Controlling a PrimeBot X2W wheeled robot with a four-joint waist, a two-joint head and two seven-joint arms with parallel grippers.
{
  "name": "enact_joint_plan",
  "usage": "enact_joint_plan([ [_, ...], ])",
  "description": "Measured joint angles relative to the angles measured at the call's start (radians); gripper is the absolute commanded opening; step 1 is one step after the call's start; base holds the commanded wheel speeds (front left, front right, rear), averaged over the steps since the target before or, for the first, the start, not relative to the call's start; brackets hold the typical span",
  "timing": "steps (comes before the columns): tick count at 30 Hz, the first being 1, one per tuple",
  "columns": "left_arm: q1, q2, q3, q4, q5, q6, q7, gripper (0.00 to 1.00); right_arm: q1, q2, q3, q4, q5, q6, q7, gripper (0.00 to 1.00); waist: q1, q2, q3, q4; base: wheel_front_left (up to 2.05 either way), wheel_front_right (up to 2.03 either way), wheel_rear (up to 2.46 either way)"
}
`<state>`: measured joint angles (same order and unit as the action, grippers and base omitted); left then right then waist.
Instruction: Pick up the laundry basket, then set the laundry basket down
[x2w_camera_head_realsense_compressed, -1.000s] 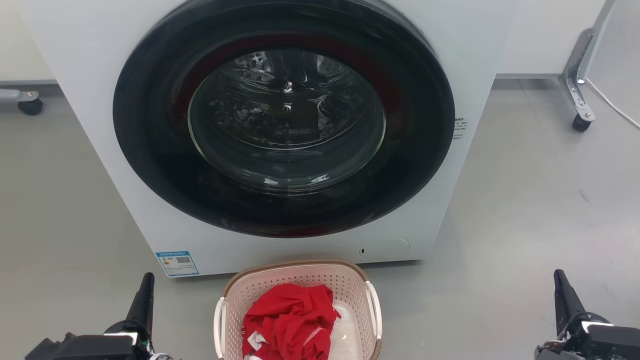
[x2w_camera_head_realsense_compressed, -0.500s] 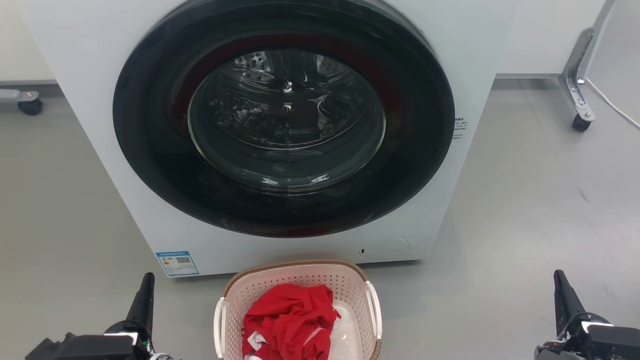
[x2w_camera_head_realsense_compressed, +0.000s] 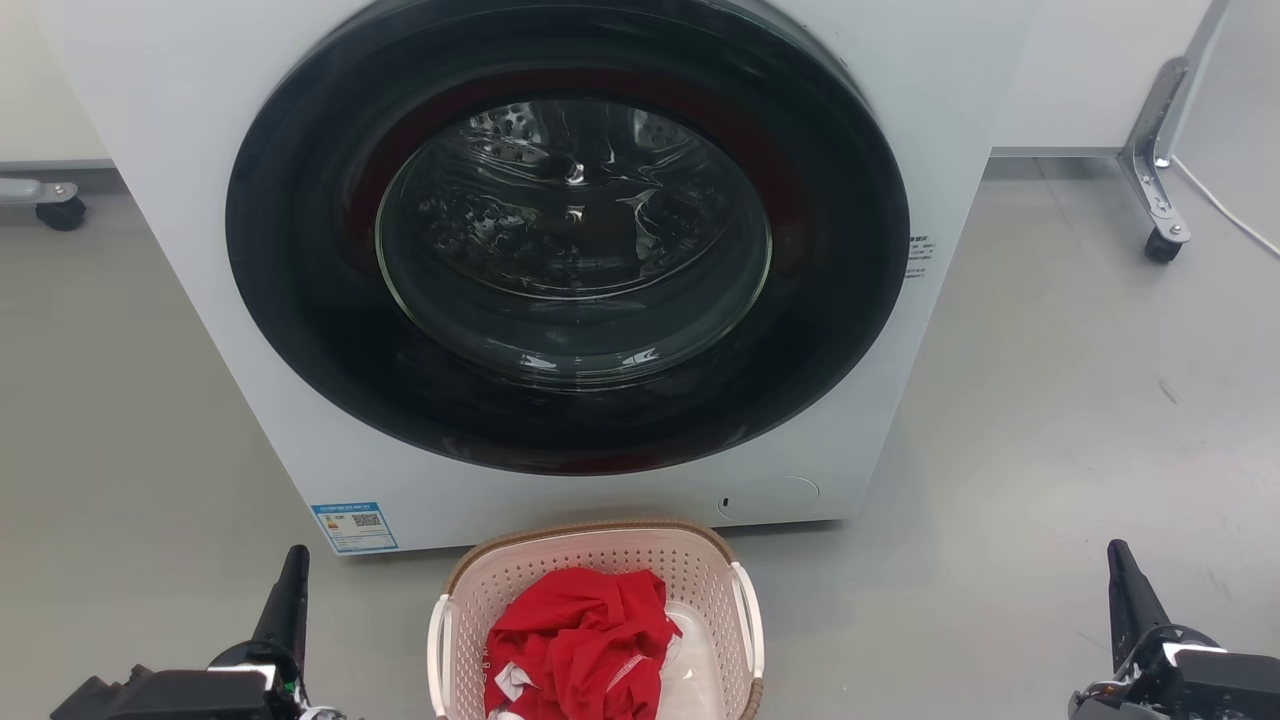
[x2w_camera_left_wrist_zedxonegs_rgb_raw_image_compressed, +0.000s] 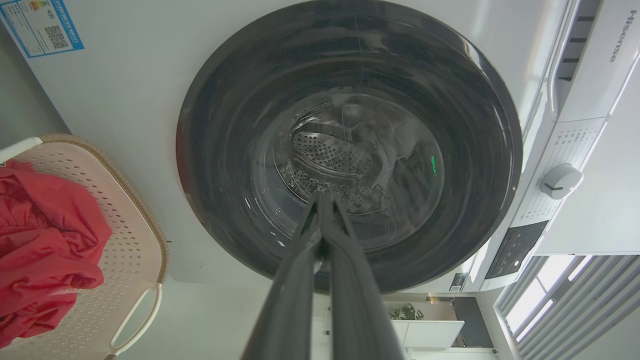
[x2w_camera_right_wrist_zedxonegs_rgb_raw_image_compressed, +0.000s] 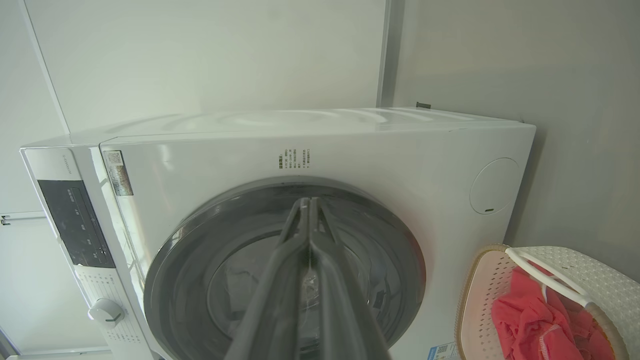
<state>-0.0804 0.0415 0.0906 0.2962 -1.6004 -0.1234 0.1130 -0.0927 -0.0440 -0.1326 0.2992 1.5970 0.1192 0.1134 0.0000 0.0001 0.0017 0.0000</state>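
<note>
Grey, smooth, faintly scuffed floor (x2w_camera_head_realsense_compressed: 1050, 400), spreading to both sides under even light. Standing on it, centre: white front-loading washing machine (x2w_camera_head_realsense_compressed: 950, 120), round dark-rimmed glass door (x2w_camera_head_realsense_compressed: 570, 240) closed, perforated steel drum showing through. Blue rectangular label (x2w_camera_head_realsense_compressed: 353, 526) sticking at the lower left corner of the front; white round control knob (x2w_camera_left_wrist_zedxonegs_rgb_raw_image_compressed: 560, 181) sitting on the panel.

Sitting on the floor just before the machine, below the door: rounded pale pinkish-beige perforated plastic laundry basket (x2w_camera_head_realsense_compressed: 600, 548) with brown woven-look rim and white side handles, holding a crumpled red garment (x2w_camera_head_realsense_compressed: 580, 630); near end running off the head view's bottom edge.

Left gripper (x2w_camera_left_wrist_zedxonegs_rgb_raw_image_compressed: 322, 196): long dark fingers pressing together tip to tip, gripping nothing, hanging well left of the basket. Right gripper (x2w_camera_right_wrist_zedxonegs_rgb_raw_image_compressed: 306, 201): fingers likewise lying flat against each other, empty, hanging well right of it.

Far right: silver metal frame leg on a black castor (x2w_camera_head_realsense_compressed: 1160, 245), thin white cable (x2w_camera_head_realsense_compressed: 1235, 220) trailing past. Far left: another black castor (x2w_camera_head_realsense_compressed: 62, 212). Pale wall (x2w_camera_right_wrist_zedxonegs_rgb_raw_image_compressed: 200, 60) rising behind.
</note>
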Motion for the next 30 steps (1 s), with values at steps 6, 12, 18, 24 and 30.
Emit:
enact_joint_plan([
  [6, 0.000, 0.000, 0.000, 0.000, 0.000, 0.000, 0.000, 0.00, 0.000, 0.000, 0.000, 0.000, 0.000, 0.000, 0.000, 0.00, 0.0000, 0.0000, 0.000, 0.000, 0.00, 0.00, 0.00],
  [12, 0.000, 0.000, 0.000, 0.000, 0.000, 0.000, 0.000, 0.00, 0.000, 0.000, 0.000, 0.000, 0.000, 0.000, 0.000, 0.00, 0.0000, -0.0001, 0.000, 0.000, 0.00, 0.00, 0.00],
  [18, 0.000, 0.000, 0.000, 0.000, 0.000, 0.000, 0.000, 0.00, 0.000, 0.000, 0.000, 0.000, 0.000, 0.000, 0.000, 0.00, 0.0000, 0.0000, 0.000, 0.000, 0.00, 0.00, 0.00],
  [24, 0.000, 0.000, 0.000, 0.000, 0.000, 0.000, 0.000, 0.00, 0.000, 0.000, 0.000, 0.000, 0.000, 0.000, 0.000, 0.00, 0.0000, 0.0000, 0.000, 0.000, 0.00, 0.00, 0.00],
  [30, 0.000, 0.000, 0.000, 0.000, 0.000, 0.000, 0.000, 0.00, 0.000, 0.000, 0.000, 0.000, 0.000, 0.000, 0.000, 0.00, 0.0000, 0.0000, 0.000, 0.000, 0.00, 0.00, 0.00],
])
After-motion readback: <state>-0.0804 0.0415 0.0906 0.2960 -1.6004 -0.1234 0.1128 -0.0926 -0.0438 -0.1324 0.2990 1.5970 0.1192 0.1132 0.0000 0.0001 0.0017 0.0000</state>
